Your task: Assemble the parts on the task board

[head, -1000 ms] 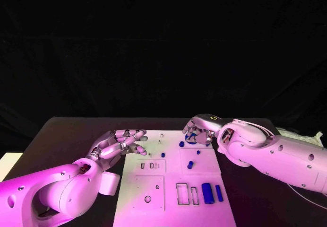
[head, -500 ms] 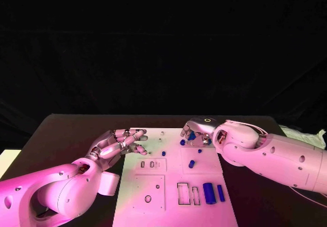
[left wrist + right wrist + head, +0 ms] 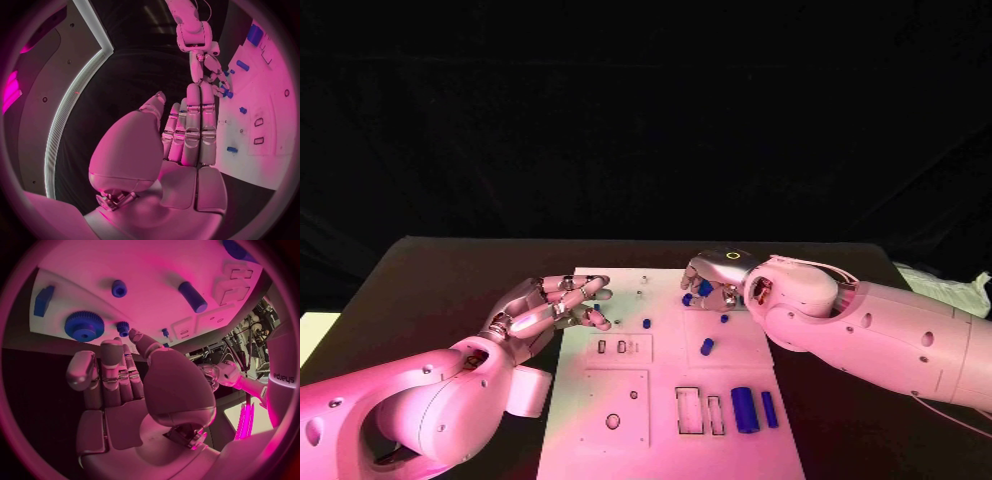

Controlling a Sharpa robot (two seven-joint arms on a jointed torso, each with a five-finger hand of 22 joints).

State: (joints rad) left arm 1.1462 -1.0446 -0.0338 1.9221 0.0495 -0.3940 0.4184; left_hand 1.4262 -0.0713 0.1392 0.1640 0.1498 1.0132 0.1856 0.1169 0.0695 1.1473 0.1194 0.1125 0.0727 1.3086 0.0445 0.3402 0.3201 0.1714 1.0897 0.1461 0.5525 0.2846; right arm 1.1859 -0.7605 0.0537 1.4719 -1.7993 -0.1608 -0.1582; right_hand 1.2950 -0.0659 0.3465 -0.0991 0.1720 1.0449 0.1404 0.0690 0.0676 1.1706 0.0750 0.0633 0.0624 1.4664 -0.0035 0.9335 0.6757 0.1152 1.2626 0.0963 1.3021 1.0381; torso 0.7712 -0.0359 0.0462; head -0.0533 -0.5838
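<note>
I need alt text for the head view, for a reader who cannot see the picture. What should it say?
Two white robot arms reach over a white task board on a black table. The right hand hangs over blue parts at the board's far edge, and the left hand hovers, fingers apart, at its left edge. More blue parts lie nearer the robot.

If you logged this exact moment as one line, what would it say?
left robot hand: open, over task board left edge | right robot hand: open, by blue gear | unplaced: blue cylinder
</note>
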